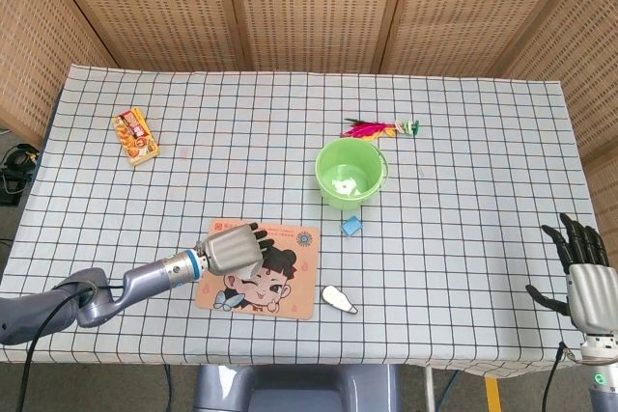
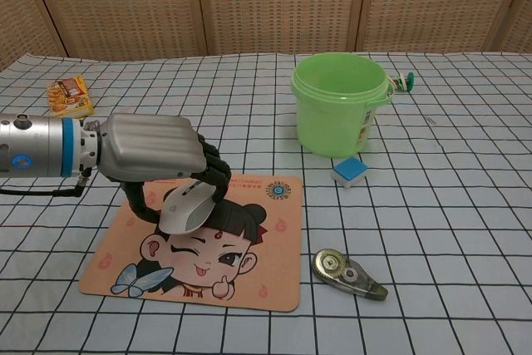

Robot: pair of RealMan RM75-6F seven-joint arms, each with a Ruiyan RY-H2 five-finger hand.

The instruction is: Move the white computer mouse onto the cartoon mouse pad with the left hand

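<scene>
My left hand [image 2: 158, 160] grips the white computer mouse [image 2: 187, 208] from above, fingers curled over its top. The mouse sits over the upper middle of the cartoon mouse pad [image 2: 249, 276], above the girl's hair; whether it touches the pad is unclear. In the head view the left hand [image 1: 230, 247] covers the mouse, which is hidden there, over the pad [image 1: 285, 287]. My right hand [image 1: 587, 282] hangs at the table's near right corner, fingers spread and holding nothing.
A green bucket [image 2: 339, 114] stands behind the pad, with a small blue block [image 2: 348, 170] at its base. A correction tape dispenser [image 2: 347, 274] lies right of the pad. A snack packet [image 1: 134, 135] lies far left; feathered toys [image 1: 379, 127] lie behind the bucket.
</scene>
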